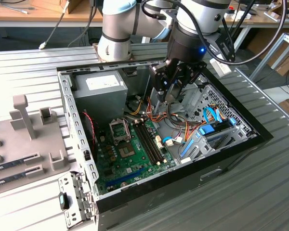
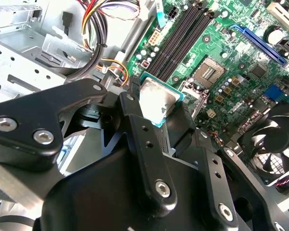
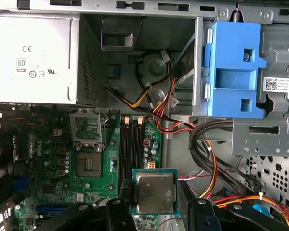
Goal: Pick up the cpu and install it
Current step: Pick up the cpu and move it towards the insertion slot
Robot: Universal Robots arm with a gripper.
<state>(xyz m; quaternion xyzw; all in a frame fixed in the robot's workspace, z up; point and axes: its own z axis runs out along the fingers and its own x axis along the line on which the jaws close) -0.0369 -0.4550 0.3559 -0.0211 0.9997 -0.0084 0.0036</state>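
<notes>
The gripper is clamping the cpu by its edges, holding it above the motherboard near the memory slots, apart from the open socket. Carrying seems underway; seating is calling for squaring it over that socket.

Stickers, little legible
A white sticker of small symbols sits on the grey metal power-supply box; a white barcode tag on the grey metal drive cage seems too fine to read.
</notes>
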